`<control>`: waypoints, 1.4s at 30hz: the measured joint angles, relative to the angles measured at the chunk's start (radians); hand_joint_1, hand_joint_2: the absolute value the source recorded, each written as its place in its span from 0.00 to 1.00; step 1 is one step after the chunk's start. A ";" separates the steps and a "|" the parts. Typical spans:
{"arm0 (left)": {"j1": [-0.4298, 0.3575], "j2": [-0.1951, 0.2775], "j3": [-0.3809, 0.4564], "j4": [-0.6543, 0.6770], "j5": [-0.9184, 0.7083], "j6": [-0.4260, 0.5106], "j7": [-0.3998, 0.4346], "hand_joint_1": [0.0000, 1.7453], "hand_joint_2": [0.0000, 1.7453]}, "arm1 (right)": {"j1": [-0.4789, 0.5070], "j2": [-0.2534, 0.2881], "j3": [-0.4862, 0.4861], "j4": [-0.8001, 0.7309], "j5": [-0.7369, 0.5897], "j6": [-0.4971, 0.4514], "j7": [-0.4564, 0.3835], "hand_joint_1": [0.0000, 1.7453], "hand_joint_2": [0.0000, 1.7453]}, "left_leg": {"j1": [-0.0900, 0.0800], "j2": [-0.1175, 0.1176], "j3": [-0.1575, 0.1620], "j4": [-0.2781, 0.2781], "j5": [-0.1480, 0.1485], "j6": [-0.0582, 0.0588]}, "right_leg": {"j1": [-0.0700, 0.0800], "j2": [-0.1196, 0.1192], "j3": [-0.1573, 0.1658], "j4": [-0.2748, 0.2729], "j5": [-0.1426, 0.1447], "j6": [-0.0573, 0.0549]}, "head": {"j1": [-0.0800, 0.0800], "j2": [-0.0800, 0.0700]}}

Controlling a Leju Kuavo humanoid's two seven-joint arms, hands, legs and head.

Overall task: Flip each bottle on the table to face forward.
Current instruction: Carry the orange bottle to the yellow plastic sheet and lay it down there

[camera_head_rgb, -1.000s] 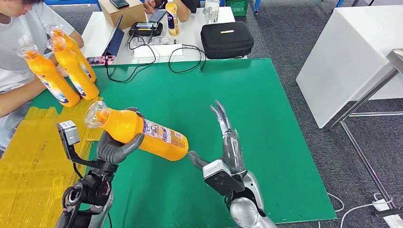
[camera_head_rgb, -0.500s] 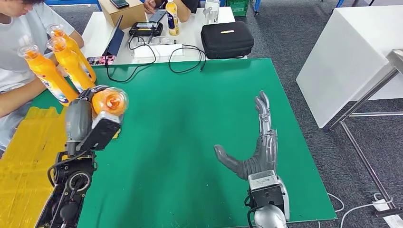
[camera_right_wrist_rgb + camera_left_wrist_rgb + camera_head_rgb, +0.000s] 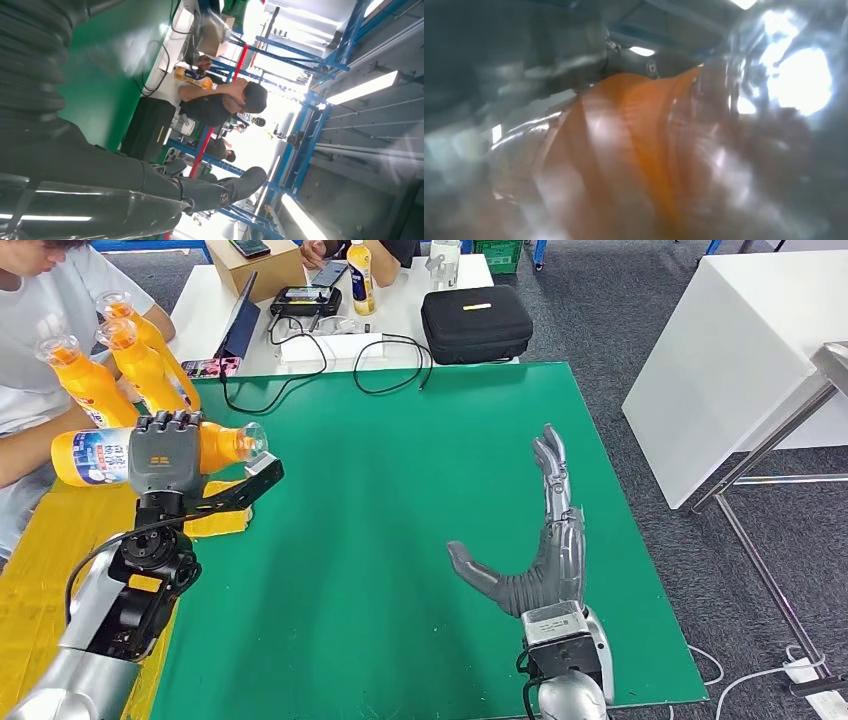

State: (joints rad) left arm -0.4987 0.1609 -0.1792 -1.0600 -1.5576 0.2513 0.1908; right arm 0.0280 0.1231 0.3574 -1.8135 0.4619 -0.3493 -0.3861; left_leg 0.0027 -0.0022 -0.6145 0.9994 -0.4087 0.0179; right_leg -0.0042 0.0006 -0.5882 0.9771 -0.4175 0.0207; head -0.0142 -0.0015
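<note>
1. Left hand (image 3: 165, 455) is gripping an orange bottle (image 3: 95, 455) round its middle, holding it up over the left edge of the worktop (image 3: 400, 490), above the yellow mat (image 3: 50, 570). Fingers are wrapping over the top of the bottle body.
2. Bottle is lying approx. horizontal in the grip: clear cap w/ neck is pointing right toward the green mat, base w/ blue label is pointing left toward the person's arm (image 3: 25, 455).
3. Left wrist view is blurring badly; orange bottle body (image 3: 624, 160) is sitting right up against the lens, no detail readable.
4. Right hand (image 3: 540, 550) is holding nothing: fingers are stretching straight out and away from the robot, thumb is sticking out to the left. It is hovering over the right part of the green mat, well apart from the bottle.
5. Right wrist view is showing that hand's dark fingers (image 3: 220, 190) extending straight, nothing between them.
6. Three more orange bottles (image 3: 120, 370) are standing upright at the worktop's far left corner, just beside the seated person.
7. Beyond the green mat: black case (image 3: 476, 322), black cables (image 3: 390, 365), a small yellow drink bottle (image 3: 362, 278) on a white table.
</note>
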 joint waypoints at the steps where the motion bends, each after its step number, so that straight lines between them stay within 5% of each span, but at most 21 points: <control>1: -0.013 0.004 -0.007 0.037 -0.002 0.002 0.010 1.00 1.00 | -0.001 0.001 0.000 0.000 0.001 0.001 0.001 0.00 1.00 | 0.000 0.000 0.000 0.000 0.000 0.000 | 0.000 0.000 0.000 0.000 0.000 0.000 | 0.000 0.000; 20: -0.114 0.007 0.013 0.481 0.050 -0.011 -0.012 1.00 1.00 | -0.023 0.007 0.035 0.035 0.016 0.018 0.021 0.00 1.00 | 0.000 0.000 -0.001 0.000 0.000 0.000 | 0.000 0.000 -0.001 0.000 0.000 0.000 | 0.000 0.000; 40: -0.101 -0.015 0.084 0.596 0.111 -0.013 -0.067 1.00 1.00 | -0.025 0.007 0.058 0.067 0.018 0.027 0.030 0.00 1.00 | 0.000 -0.001 -0.002 0.000 0.000 0.000 | 0.000 0.000 -0.001 0.000 0.000 0.000 | 0.000 0.000; 41: -0.100 -0.017 0.088 0.598 0.117 -0.013 -0.071 0.98 1.00 | -0.025 0.007 0.058 0.068 0.018 0.027 0.032 0.00 1.00 | 0.000 -0.001 -0.002 0.000 0.000 0.000 | 0.000 0.000 -0.001 0.000 0.000 0.000 | 0.000 0.000; 42: -0.099 -0.018 0.092 0.601 0.123 -0.013 -0.076 0.77 1.00 | -0.025 0.007 0.059 0.069 0.019 0.028 0.033 0.00 1.00 | 0.000 -0.001 -0.002 0.000 0.000 0.000 | 0.000 0.000 -0.001 0.000 0.000 0.000 | 0.000 0.000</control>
State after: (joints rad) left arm -0.5978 0.1427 -0.0868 -0.4588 -1.4344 0.2378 0.1148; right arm 0.0035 0.1299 0.4161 -1.7445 0.4806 -0.3216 -0.3526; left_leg 0.0026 -0.0027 -0.6164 0.9994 -0.4087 0.0178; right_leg -0.0042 0.0004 -0.5894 0.9771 -0.4176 0.0207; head -0.0141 -0.0015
